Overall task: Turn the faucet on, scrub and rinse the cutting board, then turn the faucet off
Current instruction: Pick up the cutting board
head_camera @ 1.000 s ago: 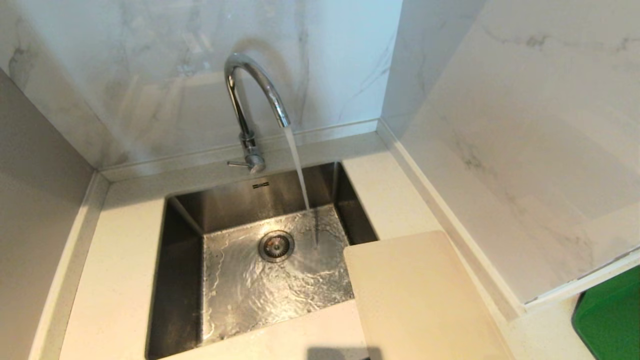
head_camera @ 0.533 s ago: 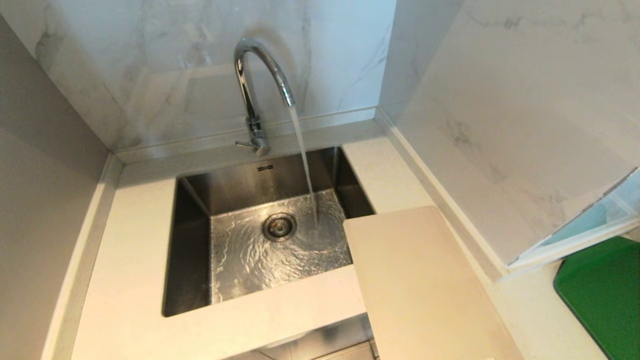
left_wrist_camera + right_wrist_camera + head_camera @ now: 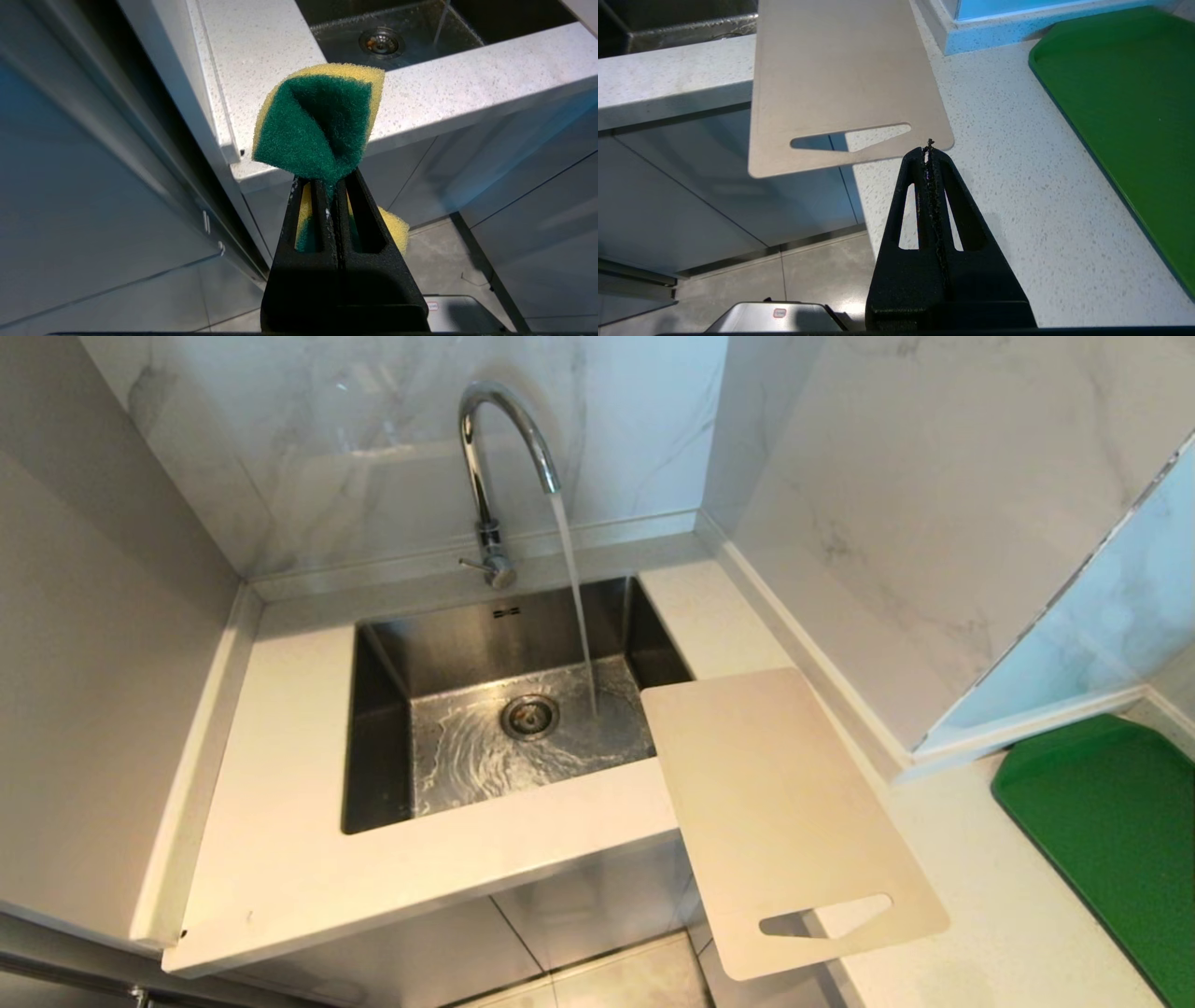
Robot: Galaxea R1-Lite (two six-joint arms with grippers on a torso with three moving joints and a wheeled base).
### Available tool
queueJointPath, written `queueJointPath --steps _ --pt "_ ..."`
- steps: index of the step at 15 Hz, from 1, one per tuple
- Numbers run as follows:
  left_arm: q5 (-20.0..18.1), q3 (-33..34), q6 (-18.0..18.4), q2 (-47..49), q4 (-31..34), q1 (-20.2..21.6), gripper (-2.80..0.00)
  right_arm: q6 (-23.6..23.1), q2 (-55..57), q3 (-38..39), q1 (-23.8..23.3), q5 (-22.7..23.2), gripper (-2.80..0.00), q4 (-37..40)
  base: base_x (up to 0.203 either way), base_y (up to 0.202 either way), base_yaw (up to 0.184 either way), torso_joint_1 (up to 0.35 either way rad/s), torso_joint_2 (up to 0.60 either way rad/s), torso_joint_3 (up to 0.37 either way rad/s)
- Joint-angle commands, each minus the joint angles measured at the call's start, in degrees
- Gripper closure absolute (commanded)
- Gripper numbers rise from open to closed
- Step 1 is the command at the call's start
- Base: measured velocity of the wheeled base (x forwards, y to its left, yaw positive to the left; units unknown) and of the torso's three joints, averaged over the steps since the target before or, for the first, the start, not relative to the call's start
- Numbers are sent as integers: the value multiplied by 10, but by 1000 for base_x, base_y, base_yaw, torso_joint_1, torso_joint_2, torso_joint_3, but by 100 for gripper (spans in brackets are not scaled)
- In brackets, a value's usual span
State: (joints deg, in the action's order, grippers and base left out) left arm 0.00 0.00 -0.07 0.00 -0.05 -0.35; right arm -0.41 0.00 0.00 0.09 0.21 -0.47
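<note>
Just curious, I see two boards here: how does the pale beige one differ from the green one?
The beige plastic cutting board has a handle slot; the green flat board shows none. The beige one sticks out over the steel sink and past the counter's front edge; the green one lies fully on the counter, partly out of view. Both lie flat with rounded corners.

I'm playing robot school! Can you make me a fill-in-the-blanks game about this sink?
1. Water from the faucet is ____.
2. The left end effector is squeezing a ____.
3. The cutting board has one corner hanging over the ____.
4. The right end effector holds ____.

Answers: running; sponge; sink; nothing
</note>
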Motion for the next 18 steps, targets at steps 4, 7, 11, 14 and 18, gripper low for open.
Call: queueJointPath --steps 4,7,11,14,18 --pt "0 1 1 -2 0 0 0 0 0 0 0 0 0 -1 -14 0 2 -1 -3 2" --pt "0 1 1 -2 0 0 0 0 0 0 0 0 0 -1 0 0 0 0 0 0" --pt "0 1 1 -2 0 0 0 0 0 0 -1 0 0 0 0 0 0 0 0 0" --pt "0 1 0 -2 0 0 0 0 0 0 0 0 0 0 0 0 0 0 0 0" --pt "0 1 -2 -2 0 0 0 0 0 0 0 0 0 0 0 0 0 0 0 0"
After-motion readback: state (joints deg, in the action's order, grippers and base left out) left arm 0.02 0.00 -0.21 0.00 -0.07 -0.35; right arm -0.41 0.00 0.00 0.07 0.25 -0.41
